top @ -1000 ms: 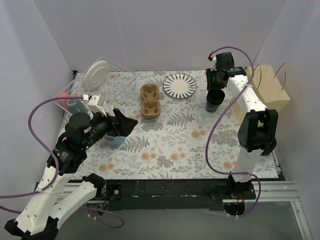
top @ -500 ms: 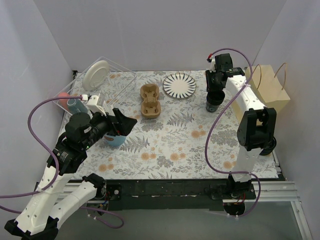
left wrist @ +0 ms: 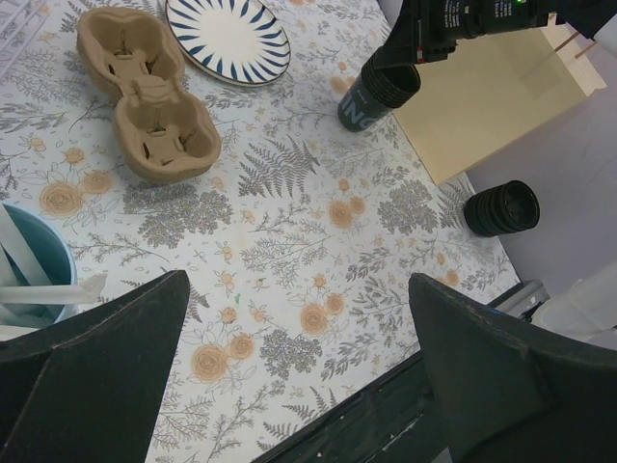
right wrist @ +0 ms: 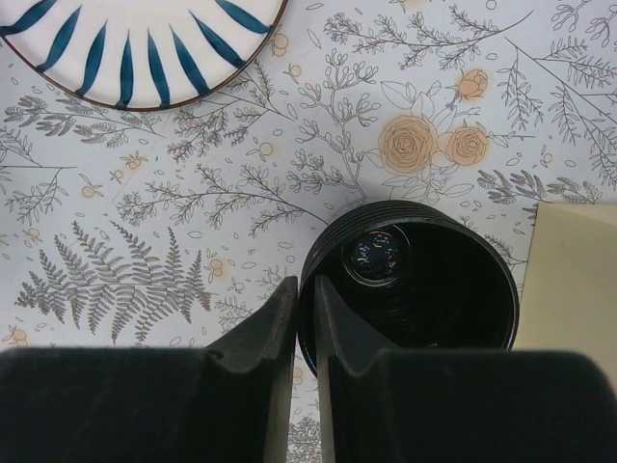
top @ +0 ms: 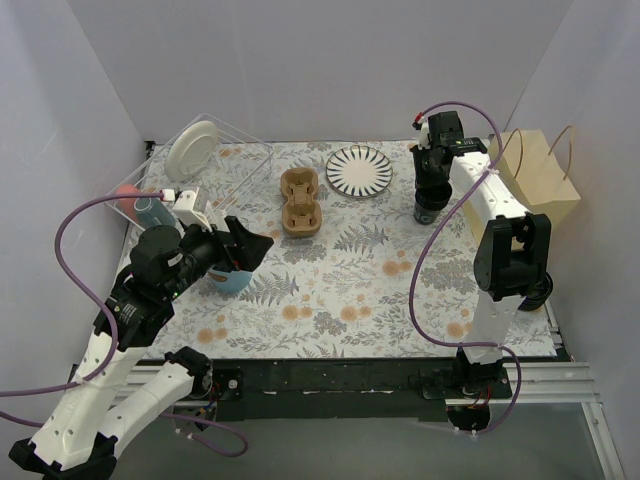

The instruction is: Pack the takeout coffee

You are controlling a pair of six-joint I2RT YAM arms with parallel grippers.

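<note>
Right gripper point(right wrist: 306, 285): jaws drawn nearly together, pinching the wall of the dark cup point(right wrist: 410, 285) at the rim's 9 o'clock edge. The mouth reads as open and no lid shows.

Top view: the cup stands at about 2 o'clock on the table point(top: 330, 300), under the right gripper point(top: 432, 185). In the left wrist view the cup point(left wrist: 379, 92) leans. Whether its base is clear of the table I cannot tell.

Left gripper point(left wrist: 297, 282): jaws spread wide, holding nothing, with the light-blue cup point(left wrist: 34, 260) just beside it.

Risks, as judged:
- The grip is on one thin wall only, so the cup may swing, slip out or crumple as it travels.
- A leaning cup could catch the lip of a carrier well, and the light carrier point(top: 301, 202) would then slide or tip.

Surroundings:
- The carrier lies at 9 o'clock from the cup, well apart from it.
- The striped plate point(top: 359, 170) sits at 10 o'clock, near the path. A low carry could clip it.
- The paper bag point(top: 540, 180) is close at 3 o'clock.
- A second dark round thing point(left wrist: 501, 207) lies near the bag at the table's edge. It may be the other cup on its side, but this is uncertain.
- The clear bin point(top: 215, 150) is far off at 9 o'clock.
</note>
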